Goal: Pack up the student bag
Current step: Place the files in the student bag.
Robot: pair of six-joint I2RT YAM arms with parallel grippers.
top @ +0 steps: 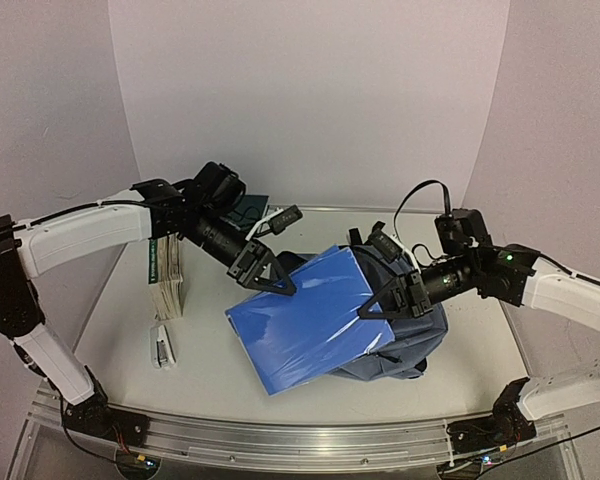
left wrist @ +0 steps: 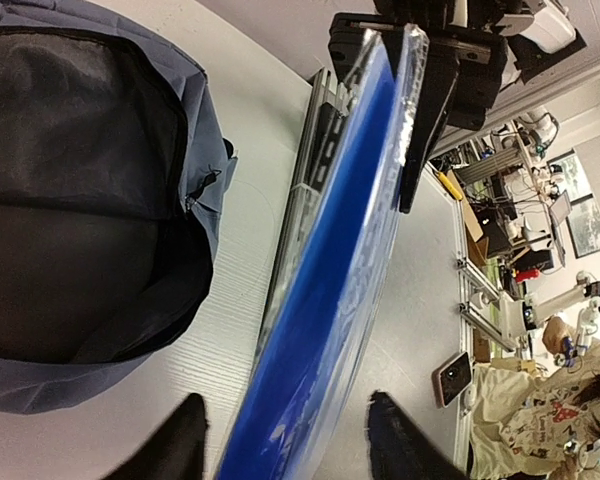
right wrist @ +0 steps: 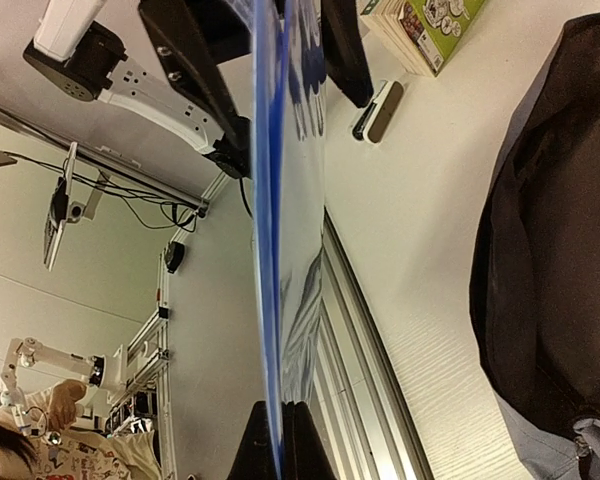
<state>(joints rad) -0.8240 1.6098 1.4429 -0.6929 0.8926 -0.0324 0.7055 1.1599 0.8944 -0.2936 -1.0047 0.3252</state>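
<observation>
A thin, glossy blue folder (top: 305,318) hangs tilted in the air over the open student bag (top: 412,338), a blue-grey backpack lying right of centre. My right gripper (top: 378,303) is shut on the folder's right edge; in the right wrist view its fingertips (right wrist: 280,440) pinch the folder (right wrist: 280,230) edge-on. My left gripper (top: 270,283) straddles the opposite upper-left edge. Its jaws stand open, with a gap on each side of the folder (left wrist: 330,300) and the fingers (left wrist: 185,445) clear of it. The bag's dark lining (left wrist: 70,220) gapes to the left.
A stack of books (top: 167,275) stands at the left of the table, with a small stapler-like thing (top: 161,347) in front of it. A dark book (top: 250,212) lies behind the left arm. The table's metal rail (top: 300,440) runs along the near edge.
</observation>
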